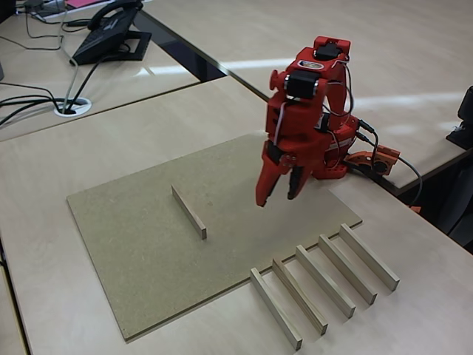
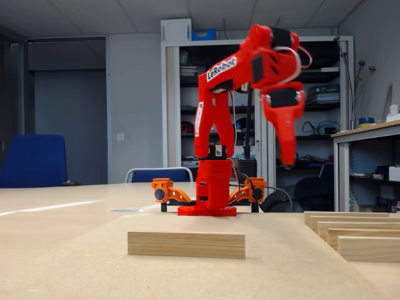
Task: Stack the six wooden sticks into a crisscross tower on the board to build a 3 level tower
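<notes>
I find the board (image 1: 148,259) open around one stick (image 1: 189,211). Five sticks (image 1: 325,281) lie off its right edge; gaps between them look narrow.

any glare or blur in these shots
In a fixed view, bright window glare streaks the desk behind the arm; the board stays matte. In the low fixed view, the gripper is motion-blurred, while the stick on the board is fairly sharp and the room behind looks soft.

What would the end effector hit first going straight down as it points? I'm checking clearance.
Probably bare board. The end effector hangs fingers-down over it, right of the lone stick and short of the row of five; depth is uncertain.
</notes>
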{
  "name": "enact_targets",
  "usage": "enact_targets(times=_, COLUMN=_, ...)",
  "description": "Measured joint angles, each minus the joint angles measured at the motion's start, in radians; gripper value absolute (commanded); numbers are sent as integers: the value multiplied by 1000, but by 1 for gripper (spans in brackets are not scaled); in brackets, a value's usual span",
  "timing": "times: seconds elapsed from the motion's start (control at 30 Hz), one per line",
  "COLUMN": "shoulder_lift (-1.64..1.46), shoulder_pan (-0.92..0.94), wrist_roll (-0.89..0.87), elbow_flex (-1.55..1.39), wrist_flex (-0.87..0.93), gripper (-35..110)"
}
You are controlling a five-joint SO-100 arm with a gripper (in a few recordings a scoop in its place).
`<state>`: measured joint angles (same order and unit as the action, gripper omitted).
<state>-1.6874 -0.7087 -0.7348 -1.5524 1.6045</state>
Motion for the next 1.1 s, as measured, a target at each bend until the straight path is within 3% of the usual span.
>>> enact_targets(times=0.13, shoulder_lift=-77, shoulder_pan=-143, wrist_roll=-120, elbow_flex=-166, wrist_flex=-120, gripper=27)
enact_targets(times=0.3, shoulder_lift=-95, shoulder_pan=-259, wrist_roll=-114, elbow_flex=-272, wrist_flex=-249, gripper=25)
enact_targets(times=0.5, shoulder_lift=-95, shoulder_pan=-348, wrist_roll=-107, elbow_flex=-279, wrist_flex=-273, gripper=25)
enact_targets(times=0.73, shoulder_lift=-95, shoulder_pan=-460, wrist_roll=-287, elbow_flex=-299, wrist_flex=-281, gripper=26)
enact_targets(times=1.1, shoulder_lift=-9, shoulder_pan=-575, wrist_roll=-474, elbow_flex=-379, wrist_flex=-471, gripper=26)
